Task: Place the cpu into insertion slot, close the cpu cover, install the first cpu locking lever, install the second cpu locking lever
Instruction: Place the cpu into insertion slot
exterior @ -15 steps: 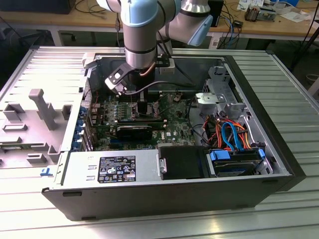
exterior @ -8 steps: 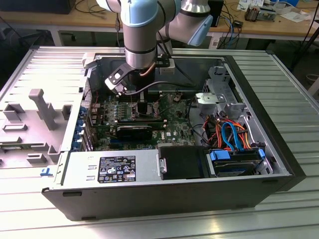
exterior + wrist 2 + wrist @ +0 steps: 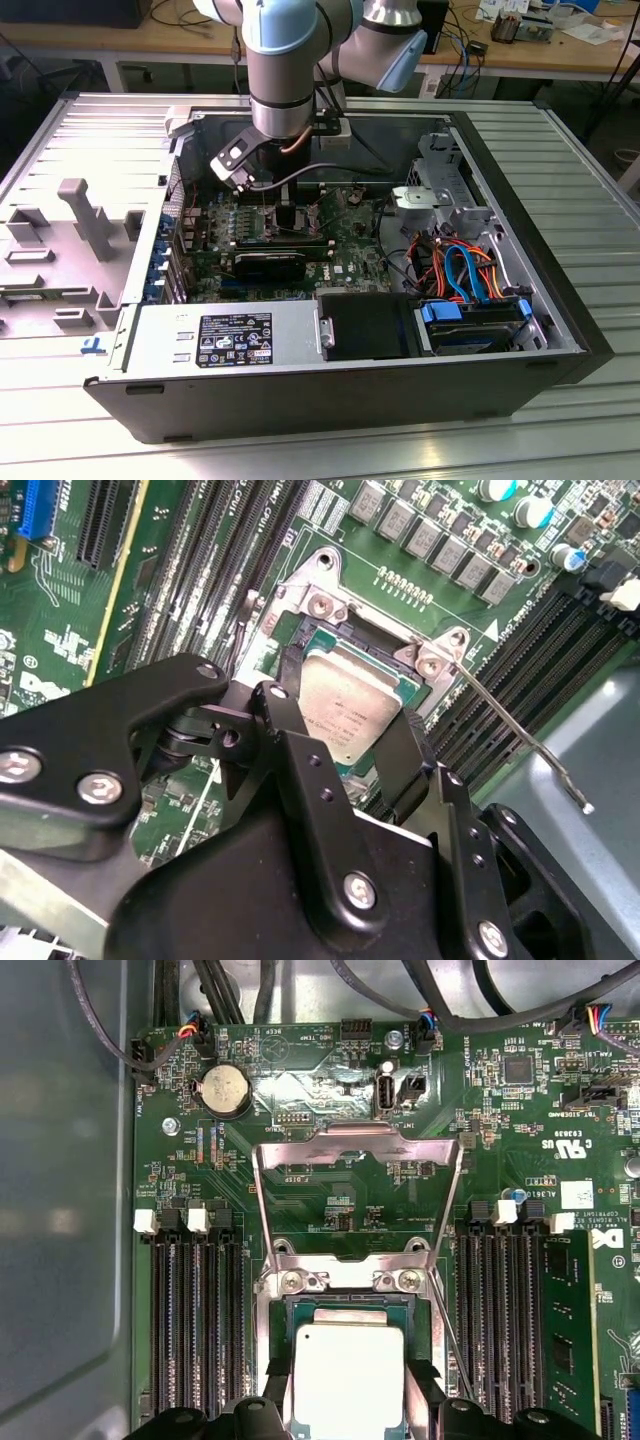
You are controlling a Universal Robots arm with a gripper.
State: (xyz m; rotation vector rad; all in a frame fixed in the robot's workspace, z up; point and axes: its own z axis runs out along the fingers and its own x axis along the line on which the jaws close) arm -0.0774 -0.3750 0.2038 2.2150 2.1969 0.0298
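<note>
One step of four is in hand, as I judge it: setting the chip (image 3: 350, 1385) into the socket (image 3: 345, 1304). Your hand (image 3: 352, 695) has its two black fingers (image 3: 290, 705) against opposite sides of the chip, so I read it as gripping the chip. The chip lies inside the socket's metal rim. Whether it is seated or hangs just above, these views do not settle.

The cover (image 3: 360, 1148) is swung open, away from the socket and hinged just beside it, so nothing is closed yet. One thin lever (image 3: 520, 735) stands free off a corner of the socket, unlatched; I cannot make out the other. In the exterior view the hand reaches down into the open computer case (image 3: 300, 400) lying on the table (image 3: 560, 420).

The next move calls for care: keep the chip level and square with the rim, and allow no sideways drag across the socket bed. Take the fingers straight off before anything swings over.
</note>
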